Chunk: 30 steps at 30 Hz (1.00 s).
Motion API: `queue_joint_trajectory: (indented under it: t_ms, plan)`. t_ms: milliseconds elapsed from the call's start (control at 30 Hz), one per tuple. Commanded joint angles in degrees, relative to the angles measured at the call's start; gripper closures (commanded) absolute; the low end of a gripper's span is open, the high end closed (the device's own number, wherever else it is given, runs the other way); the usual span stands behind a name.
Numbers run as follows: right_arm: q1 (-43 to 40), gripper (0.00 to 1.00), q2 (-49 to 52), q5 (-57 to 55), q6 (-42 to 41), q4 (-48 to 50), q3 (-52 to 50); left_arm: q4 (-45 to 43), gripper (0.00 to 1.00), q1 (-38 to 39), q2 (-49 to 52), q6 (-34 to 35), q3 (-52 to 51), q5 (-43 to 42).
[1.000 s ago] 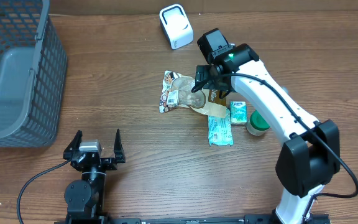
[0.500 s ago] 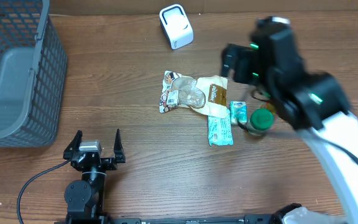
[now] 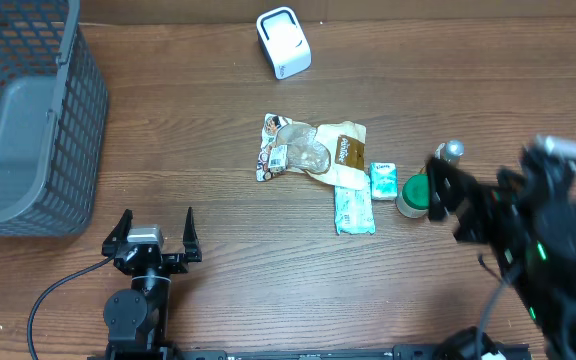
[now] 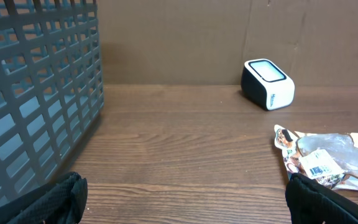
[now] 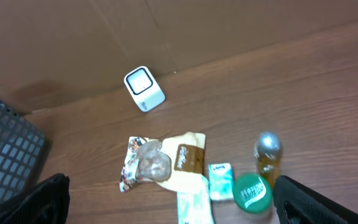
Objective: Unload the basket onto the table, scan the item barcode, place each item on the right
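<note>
Both end effectors gape wide and empty: the left end effector sits at 7 o'clock, the right end effector hovers at 3 o'clock of the snack packet, which lies mid-surface with the scanner at its 12 o'clock.

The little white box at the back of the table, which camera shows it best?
The left wrist view: the white box looks biggest and sharp there, with its side and top both visible. In the overhead view the white box is smaller, seen from above. The right wrist view also shows the white box small, from above.
</note>
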<state>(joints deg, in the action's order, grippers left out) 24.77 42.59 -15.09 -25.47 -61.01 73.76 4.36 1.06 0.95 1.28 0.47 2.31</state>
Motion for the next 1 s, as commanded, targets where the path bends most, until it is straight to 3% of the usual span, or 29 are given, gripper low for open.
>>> queue_joint_trajectory:
  t_ms: [0,300,700,967]
  plan:
    - [-0.1,0.0,-9.9,0.2,0.2,0.7,-5.1,0.0,0.0,-0.4,-0.7,-0.9,-0.2,-0.4]
    - [-1.2,0.0,-28.8,0.4,0.2,0.7,-18.3,0.0,0.0,-0.4,-0.7,-0.9,-0.2,-0.4]
    - [-2.3,0.0,-39.8,1.9,0.0,6.7,-32.9,0.0,0.0,-0.4,-0.7,-0.9,-0.2,-0.4]
    - [-4.6,0.0,-42.4,7.9,0.0,7.2,-35.1,0.0,0.0,-0.4,-0.7,-0.9,-0.2,-0.4]
